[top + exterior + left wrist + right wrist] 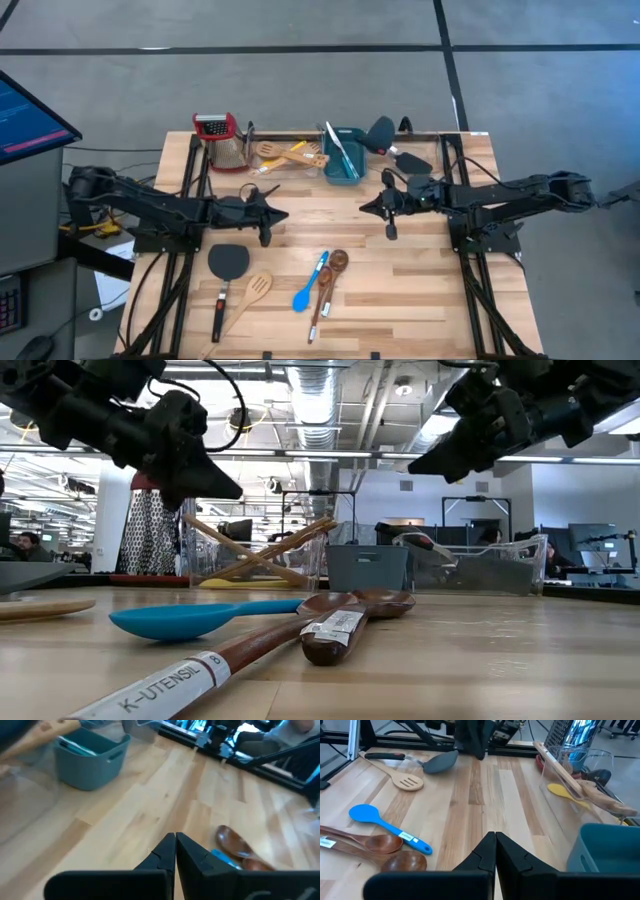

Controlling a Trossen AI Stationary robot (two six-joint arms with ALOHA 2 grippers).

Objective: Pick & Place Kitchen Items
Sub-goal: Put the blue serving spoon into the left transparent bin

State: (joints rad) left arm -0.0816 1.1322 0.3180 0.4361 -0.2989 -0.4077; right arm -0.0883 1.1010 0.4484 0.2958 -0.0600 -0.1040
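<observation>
Loose on bare boards at table front: blue spoon and two dark-brown wooden spoons, long axes near-parallel, running diagonally toward the front edge; black spatula and slotted wooden spatula beside. Left gripper and right gripper both pinched together, empty, hovering mid-table behind the cluster. Blue spoon roughly midway between them; wooden spoons close beside it, crowding one side.

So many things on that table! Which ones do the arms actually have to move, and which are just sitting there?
To be moved:
- blue spoon
- two dark-brown wooden spoons
- black spatula
- pale slotted spatula
- wooden utensils and yellow spoon in the clear bin

Just lying about:
- teal tub
- clear bins
- metal grater
- monitor
</observation>
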